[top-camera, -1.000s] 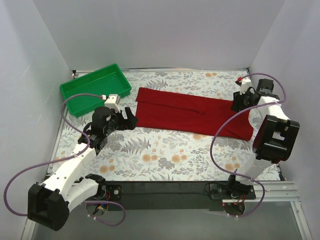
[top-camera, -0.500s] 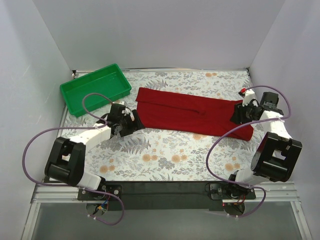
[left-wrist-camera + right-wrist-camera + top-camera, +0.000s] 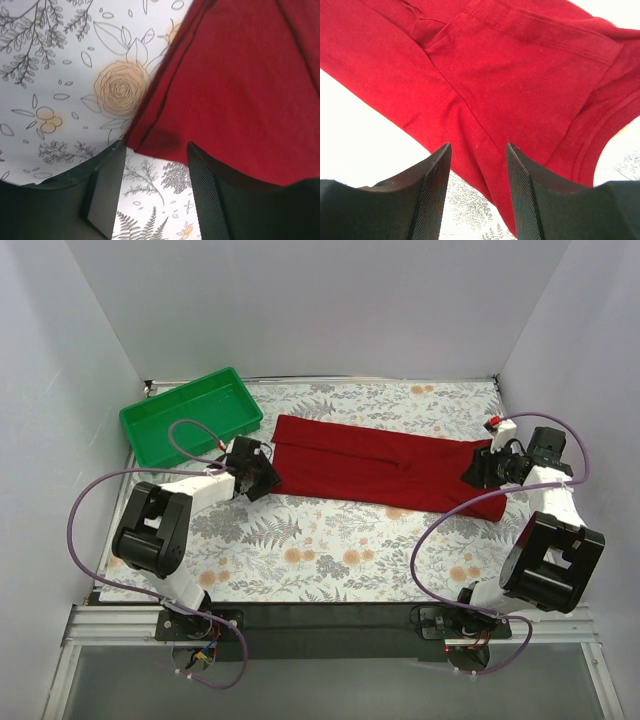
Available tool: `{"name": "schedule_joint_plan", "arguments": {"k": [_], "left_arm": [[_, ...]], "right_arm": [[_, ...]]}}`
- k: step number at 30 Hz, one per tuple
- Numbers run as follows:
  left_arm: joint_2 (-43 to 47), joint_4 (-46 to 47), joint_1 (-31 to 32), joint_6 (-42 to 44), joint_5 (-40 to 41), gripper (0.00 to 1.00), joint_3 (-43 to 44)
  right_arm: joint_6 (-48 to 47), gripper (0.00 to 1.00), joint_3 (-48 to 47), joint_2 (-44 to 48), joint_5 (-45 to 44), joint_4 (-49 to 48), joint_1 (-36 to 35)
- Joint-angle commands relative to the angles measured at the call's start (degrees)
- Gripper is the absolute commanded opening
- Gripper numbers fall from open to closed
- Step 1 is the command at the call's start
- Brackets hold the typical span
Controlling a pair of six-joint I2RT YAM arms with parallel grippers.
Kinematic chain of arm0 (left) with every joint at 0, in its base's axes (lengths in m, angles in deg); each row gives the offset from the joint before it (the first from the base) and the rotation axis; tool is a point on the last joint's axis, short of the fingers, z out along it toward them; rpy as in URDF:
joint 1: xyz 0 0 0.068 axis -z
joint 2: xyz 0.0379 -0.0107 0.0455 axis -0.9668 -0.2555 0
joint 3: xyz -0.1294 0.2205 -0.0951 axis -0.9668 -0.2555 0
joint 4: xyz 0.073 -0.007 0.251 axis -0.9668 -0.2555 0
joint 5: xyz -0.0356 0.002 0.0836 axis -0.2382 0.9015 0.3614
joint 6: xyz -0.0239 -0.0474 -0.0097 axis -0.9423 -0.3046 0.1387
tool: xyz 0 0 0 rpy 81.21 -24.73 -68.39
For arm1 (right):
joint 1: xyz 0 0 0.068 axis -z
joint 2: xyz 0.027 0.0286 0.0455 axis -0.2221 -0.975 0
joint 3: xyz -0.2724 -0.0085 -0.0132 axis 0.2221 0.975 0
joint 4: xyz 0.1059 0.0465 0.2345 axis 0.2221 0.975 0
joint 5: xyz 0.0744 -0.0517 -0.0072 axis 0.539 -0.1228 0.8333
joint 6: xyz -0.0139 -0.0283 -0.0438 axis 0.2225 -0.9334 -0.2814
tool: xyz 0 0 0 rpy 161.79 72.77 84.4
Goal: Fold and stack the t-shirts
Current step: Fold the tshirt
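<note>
The dark red t-shirt [image 3: 385, 465] lies folded into a long strip across the floral table, from back left to front right. My left gripper [image 3: 262, 478] sits low at its near left corner, jaws open. In the left wrist view that corner of the t-shirt [image 3: 150, 137] lies just ahead of the left gripper [image 3: 157, 150] and shows between the fingertips [image 3: 105, 195]. My right gripper [image 3: 478, 472] is over the strip's right end. Its open right gripper [image 3: 479, 150] hovers above the t-shirt [image 3: 510, 75] near the cloth's edge, gripping nothing.
A green plastic tray [image 3: 178, 392] stands at the back left, close behind the left arm. White walls close in the table on three sides. Purple cables loop out from both arms. Bare floral tablecloth [image 3: 340, 550] lies in front of the shirt.
The left arm has swung in and dropped to the shirt's near left corner, its jaws narrowing. The right gripper has shifted slightly toward the front over the shirt's end and opened a little.
</note>
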Motion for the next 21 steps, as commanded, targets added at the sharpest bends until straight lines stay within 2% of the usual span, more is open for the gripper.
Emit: {"name": "schedule_joint_plan", "arguments": {"k": [1, 7, 8, 9, 12, 16, 18, 21], "left_arm": [[-1.79, -0.59, -0.06, -1.64, 3.95, 0.46, 1.79], [-3.28, -1.38, -0.06, -0.14, 5.62, 0.20, 1.62], [-3.37, -1.47, -0.06, 0.03, 5.45, 0.07, 1.53], [-3.29, -1.65, -0.06, 0.38, 4.66, 0.01, 1.09], [-1.10, -2.52, -0.06, 0.39, 3.00, 0.00, -1.71], [7.50, -5.33, -0.15, -2.06, 2.20, 0.00, -8.28], [14.53, -7.44, -0.06, -3.47, 0.80, 0.00, -11.64], [22.45, -9.20, 0.29, -7.86, -4.54, 0.00, -18.14]], "right_arm": [[0.22, 0.47, 0.27, 2.78, 2.91, -0.97, 1.16], [0.13, 0.47, 0.62, 4.10, 4.32, -0.97, 1.95], [0.13, 0.47, 0.62, 4.10, 4.41, -0.89, 2.04], [0.04, 0.47, 0.62, 4.19, 4.49, -0.89, 2.13], [-0.83, 0.47, 0.62, 4.45, 4.15, -0.71, 2.21], [-2.15, 0.47, 0.79, 4.63, 2.92, -0.80, 2.22], [-2.51, 0.47, 0.53, 4.46, 2.39, -0.80, 2.39], [-2.68, 0.48, -0.43, 3.75, 2.30, -0.80, 2.57]]}}
